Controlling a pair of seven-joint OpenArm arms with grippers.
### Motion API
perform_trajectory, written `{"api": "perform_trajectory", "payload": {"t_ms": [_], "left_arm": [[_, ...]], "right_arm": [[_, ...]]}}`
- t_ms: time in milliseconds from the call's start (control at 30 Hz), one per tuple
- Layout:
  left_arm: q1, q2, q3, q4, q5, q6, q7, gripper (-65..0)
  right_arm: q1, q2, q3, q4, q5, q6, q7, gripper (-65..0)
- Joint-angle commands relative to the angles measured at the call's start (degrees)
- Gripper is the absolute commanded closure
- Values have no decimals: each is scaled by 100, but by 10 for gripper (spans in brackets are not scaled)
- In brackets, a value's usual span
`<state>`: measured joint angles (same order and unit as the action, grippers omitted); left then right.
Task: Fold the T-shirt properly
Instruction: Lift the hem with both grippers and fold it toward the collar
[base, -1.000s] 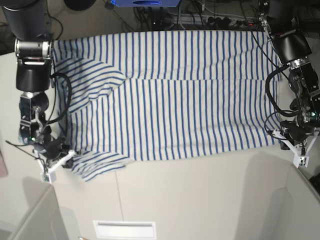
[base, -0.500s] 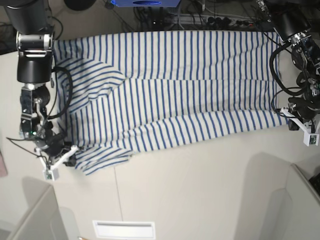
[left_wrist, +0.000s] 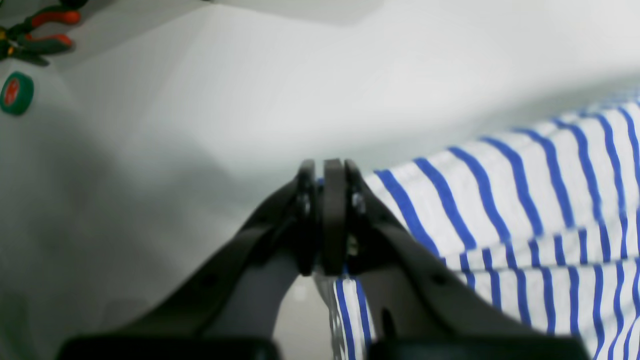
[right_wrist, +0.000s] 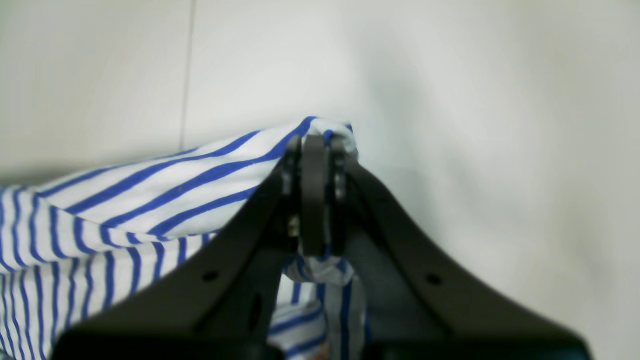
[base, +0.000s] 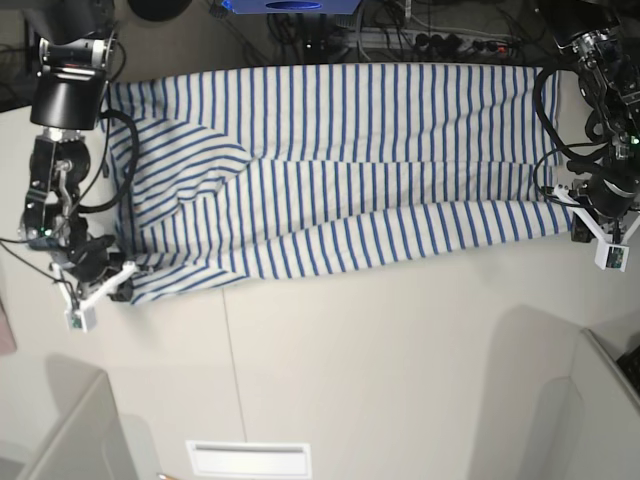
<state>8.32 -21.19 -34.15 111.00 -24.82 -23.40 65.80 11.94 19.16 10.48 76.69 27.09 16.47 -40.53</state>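
Both pairs of fingers are pressed together on cloth. On the left gripper (left_wrist: 327, 220) the dark fingers (left_wrist: 334, 215) stand closed with a bit of blue-striped edge caught between them, the shirt (left_wrist: 525, 210) falling away to one side. The right gripper (right_wrist: 314, 195) likewise has its fingers (right_wrist: 314, 190) clamped on a bunched corner of the shirt, which pokes out above and below the tips.

From the base view, the shirt (base: 340, 170) lies spread along the far edge of the desk (base: 400, 380), reaching almost from one side to the other. Its near edge runs in a slant. One pinched corner sits at the left gripper (base: 582, 218) by the desk's side edge; the other sits at the right gripper (base: 118, 285) by the opposite side edge. A sleeve lies folded in over the body near the right arm.

Beyond the left gripper, pliers (left_wrist: 40, 35) and a green tape roll (left_wrist: 16, 92) are in view.
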Motion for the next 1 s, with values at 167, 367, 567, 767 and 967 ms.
{"api": "perform_trajectory", "payload": {"t_ms": [167,367,567,767,967], "left_arm": [[210,-118,-44,96,-2,6,-97,0],[404,-118,-53,157,-2,6,-88,0],[447,-136,-369,157,-2,-38,-79,0],[746,-136,-413,157,34,-425,-79,0],[913,-136,-413,175,7,-425,-79,0]], "right_arm": [[-285,75,451,784,64,10,-268,0],[-680,40,451,1197,64,10,-355,0],[-821,-4,460,1435,73,10,-707,0],[-962,-188,1154,1839,645,10,-1296,0],[-1155,-197,1260,2314,917,10,-1577,0]]}}
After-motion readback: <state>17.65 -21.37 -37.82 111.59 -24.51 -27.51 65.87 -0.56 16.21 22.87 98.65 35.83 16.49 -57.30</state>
